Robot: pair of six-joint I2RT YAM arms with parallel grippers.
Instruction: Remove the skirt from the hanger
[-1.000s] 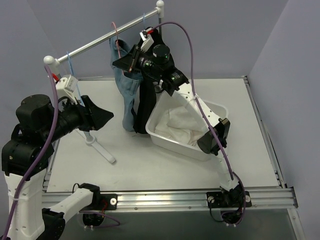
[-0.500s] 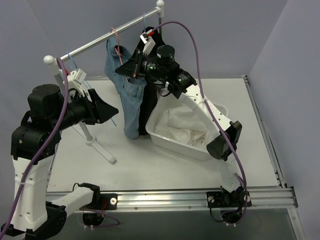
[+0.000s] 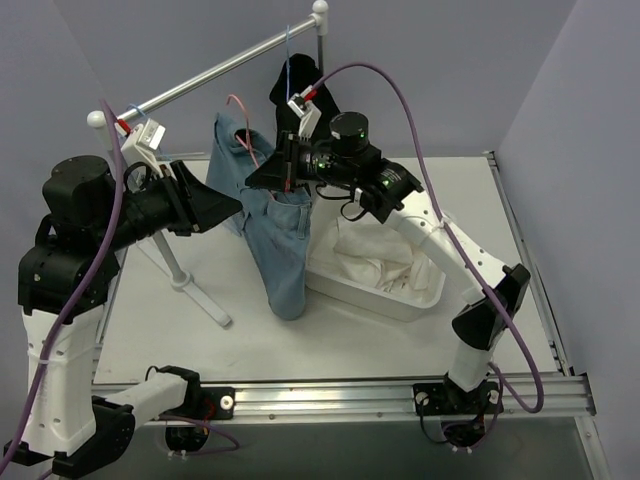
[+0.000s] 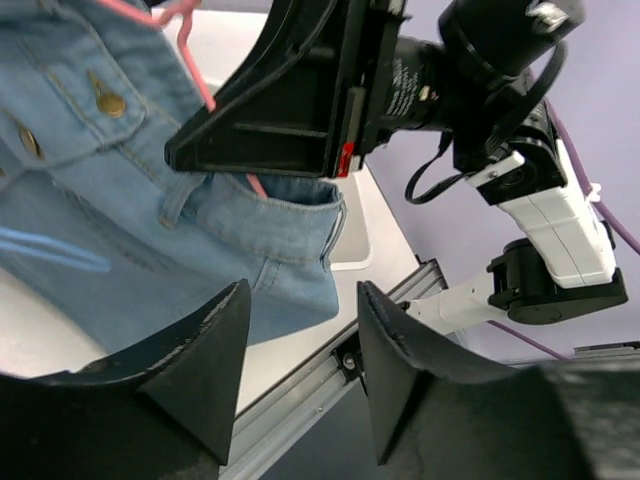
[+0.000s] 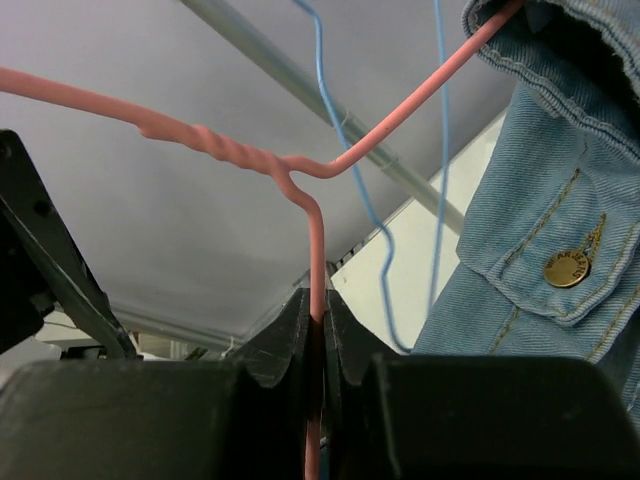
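While the right gripper [image 5: 315,312] is clamping its jaws on the stem of the pink hanger [image 5: 316,235], with the denim skirt [image 3: 280,240] dangling from that hanger clear of the rail [image 3: 210,75], a black garment is hanging at the far right end of the rail, on the light-blue hanger [image 3: 289,45] whose hook is riding over the bar. From the right gripper the skirt is hanging beside and below the fingers, close by, its long axis running down from the pink hanger; most of it is showing, down to its lower end. The left gripper [image 4: 303,295] is standing with its jaws parted and nothing between them, aimed across at the denim and at the right gripper beyond it, so the skirt is sitting close in front of its fingers. By this reckoning the right arm is the nearer one but is occupied, and the left arm is free but has the longer reach. Both wrist views are showing the skirt.
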